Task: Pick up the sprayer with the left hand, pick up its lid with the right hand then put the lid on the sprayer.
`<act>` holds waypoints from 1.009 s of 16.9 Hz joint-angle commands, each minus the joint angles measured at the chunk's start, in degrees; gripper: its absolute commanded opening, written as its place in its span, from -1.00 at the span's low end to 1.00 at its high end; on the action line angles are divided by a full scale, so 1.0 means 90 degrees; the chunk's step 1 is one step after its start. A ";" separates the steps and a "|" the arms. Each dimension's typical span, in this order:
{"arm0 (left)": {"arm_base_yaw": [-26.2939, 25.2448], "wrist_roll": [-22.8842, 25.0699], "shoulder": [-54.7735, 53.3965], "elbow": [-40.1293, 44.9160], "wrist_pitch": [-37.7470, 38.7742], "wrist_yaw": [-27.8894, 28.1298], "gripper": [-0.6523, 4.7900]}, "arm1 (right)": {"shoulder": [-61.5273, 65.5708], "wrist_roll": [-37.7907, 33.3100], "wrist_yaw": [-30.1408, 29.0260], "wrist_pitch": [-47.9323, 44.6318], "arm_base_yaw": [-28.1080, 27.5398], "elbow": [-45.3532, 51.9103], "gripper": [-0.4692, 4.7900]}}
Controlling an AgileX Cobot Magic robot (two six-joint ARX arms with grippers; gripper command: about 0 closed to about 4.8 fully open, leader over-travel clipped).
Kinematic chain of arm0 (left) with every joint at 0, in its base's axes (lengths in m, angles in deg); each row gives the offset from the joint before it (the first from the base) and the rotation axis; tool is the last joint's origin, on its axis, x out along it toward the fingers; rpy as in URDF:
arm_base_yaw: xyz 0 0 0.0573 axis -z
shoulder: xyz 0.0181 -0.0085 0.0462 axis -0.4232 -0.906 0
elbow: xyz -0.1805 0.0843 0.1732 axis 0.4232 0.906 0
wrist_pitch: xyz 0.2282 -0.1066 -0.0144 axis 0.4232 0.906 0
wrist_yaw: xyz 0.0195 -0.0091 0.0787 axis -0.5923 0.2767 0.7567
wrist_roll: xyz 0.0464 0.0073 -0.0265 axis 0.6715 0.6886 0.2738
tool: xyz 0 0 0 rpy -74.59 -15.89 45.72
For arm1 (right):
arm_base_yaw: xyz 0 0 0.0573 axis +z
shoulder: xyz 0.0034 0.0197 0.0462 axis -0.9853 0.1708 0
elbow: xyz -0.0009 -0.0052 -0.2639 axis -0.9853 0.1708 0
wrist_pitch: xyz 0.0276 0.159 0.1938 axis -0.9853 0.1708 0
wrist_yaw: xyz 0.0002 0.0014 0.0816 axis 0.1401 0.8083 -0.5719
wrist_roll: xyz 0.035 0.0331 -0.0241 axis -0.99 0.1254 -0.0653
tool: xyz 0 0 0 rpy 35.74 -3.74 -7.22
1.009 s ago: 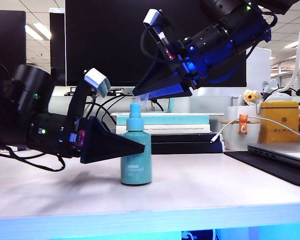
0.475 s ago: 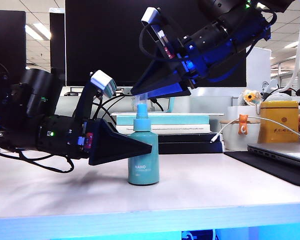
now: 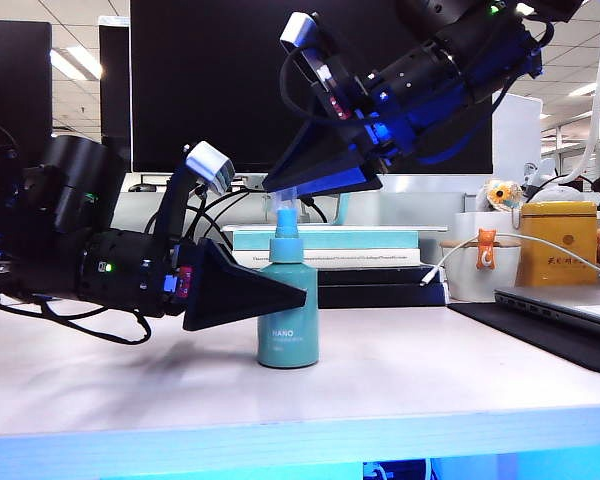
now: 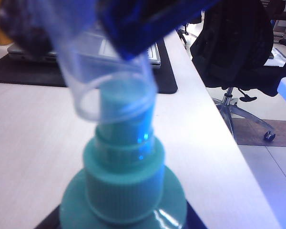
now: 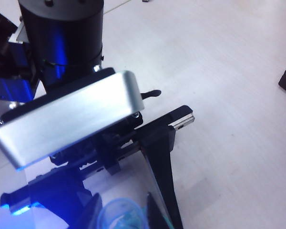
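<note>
The teal sprayer [image 3: 288, 320] stands upright on the white table [image 3: 430, 370], near its front edge and left of the middle. The left hand [image 3: 298, 295] reaches in level from the left, its black pointed fingers clamped on the sprayer's body just below the shoulder. The right hand [image 3: 280, 188] slants down from the upper right, glowing blue, its fingers pinched together on the clear lid [image 3: 286, 198]. The lid hangs tilted directly over the lighter teal nozzle [image 3: 285, 222]; in the left wrist view its open mouth [image 4: 115, 98] rings the nozzle tip [image 4: 121, 102], but is not pushed down to the ribbed collar [image 4: 124, 183]. A stack of books [image 3: 330, 250] lies behind the sprayer.
</note>
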 commanded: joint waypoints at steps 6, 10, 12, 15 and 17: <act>-0.0073 -0.0044 -0.0058 0.0005 0.0335 0.0311 0.09 | 0.0044 0.0170 0.0471 0.0568 0.0005 0.0049 -0.41; -0.0070 -0.0044 -0.0058 0.0007 0.0335 0.0359 0.09 | 0.0044 0.0248 0.0520 0.0585 0.0005 0.0049 -0.41; -0.0073 -0.0044 -0.0058 0.0007 0.0342 0.0357 0.09 | 0.0044 0.0260 0.0607 0.0593 0.0005 0.0049 -0.41; -0.0070 -0.0046 -0.0058 0.0007 0.0340 0.0352 0.10 | 0.0044 0.0287 0.0629 0.0580 0.0005 0.0051 -0.42; -0.0070 -0.0056 -0.0058 0.0010 0.0335 0.0355 0.10 | 0.0044 0.0287 0.0629 0.0571 0.0005 0.0049 -0.41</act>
